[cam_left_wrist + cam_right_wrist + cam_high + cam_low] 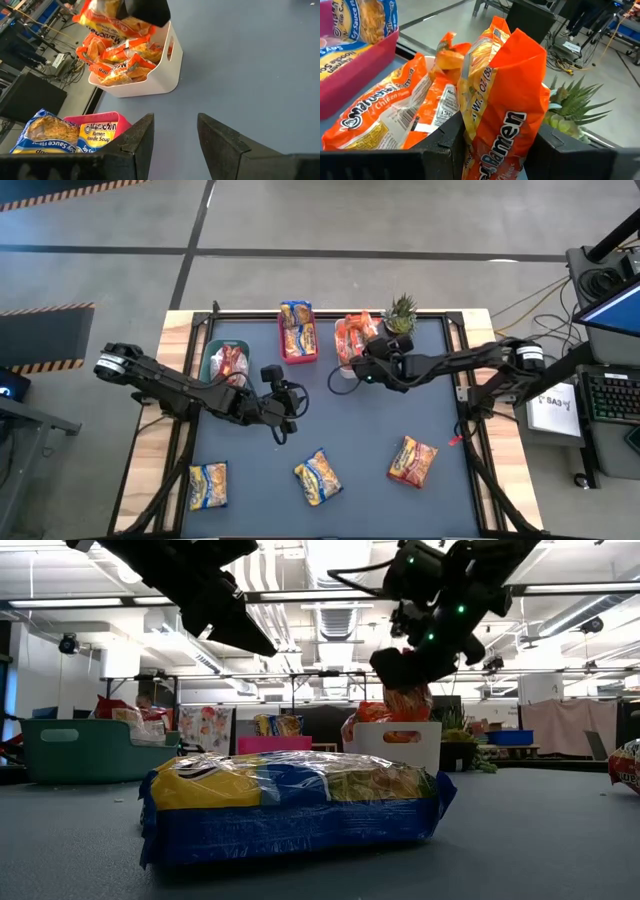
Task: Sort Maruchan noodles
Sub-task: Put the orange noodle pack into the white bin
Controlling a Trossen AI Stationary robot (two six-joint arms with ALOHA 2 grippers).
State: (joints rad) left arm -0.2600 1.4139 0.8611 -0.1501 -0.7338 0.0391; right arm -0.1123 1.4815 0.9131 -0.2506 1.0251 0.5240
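My right tool (pixel 495 145) pinches an orange plastic ramen packet (pixel 502 105) over the white plastic bin (pixel 150 82) at twelve o'clock; my left tool (pixel 175 145) hangs mid-bench, part-open, empty.

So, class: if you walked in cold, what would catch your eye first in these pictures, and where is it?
First, the right gripper shut on an orange ramen packet, held above the white bin already piled with orange packets at the table's far edge. Next, the yellow-and-blue packet filling the low view, one of three packets loose on the near side of the blue mat. The left gripper hangs open and empty mid-table.
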